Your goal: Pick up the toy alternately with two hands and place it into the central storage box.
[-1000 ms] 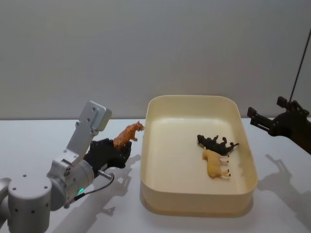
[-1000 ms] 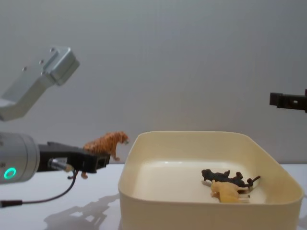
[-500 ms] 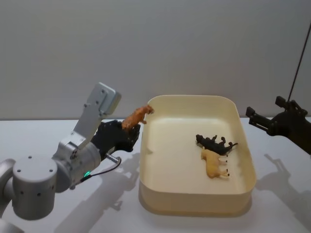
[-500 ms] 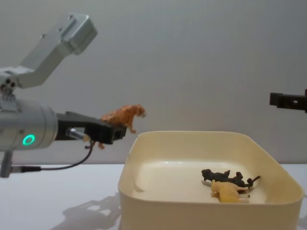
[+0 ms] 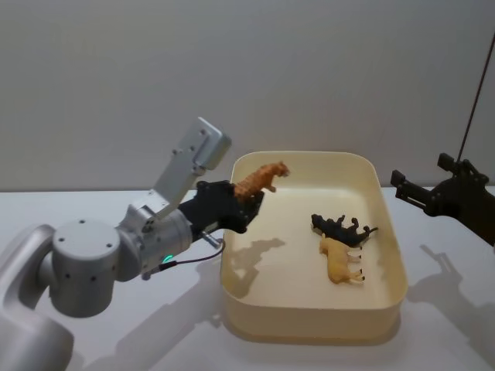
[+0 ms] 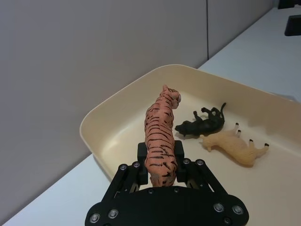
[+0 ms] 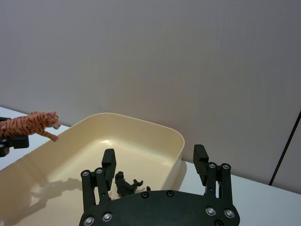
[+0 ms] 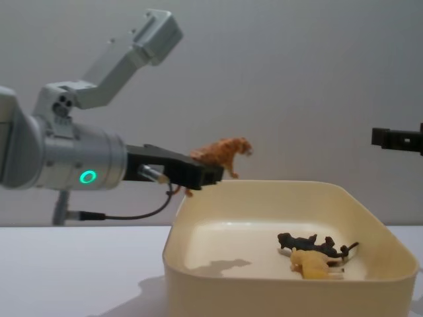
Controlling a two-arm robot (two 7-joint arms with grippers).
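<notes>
Striped orange tiger [image 5: 261,178], pinched by left hand [image 5: 246,202], above smooth cream tub [image 5: 309,325].

The left arm [image 8: 63,158] is a thick silver cylinder bearing a green ring light [image 8: 86,176], a thin black cable [image 8: 125,214] and an angular grey bracket [image 5: 192,154]. Both grippers are flat black plates studded with silver screws [image 7: 107,216].

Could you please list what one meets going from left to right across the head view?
Left tool, shut on the tiger toy → black animal toy lying in the cream storage box → right tool, parked off the box's right side. The tan animal toy overlaps the black one, so it is left out.
</notes>
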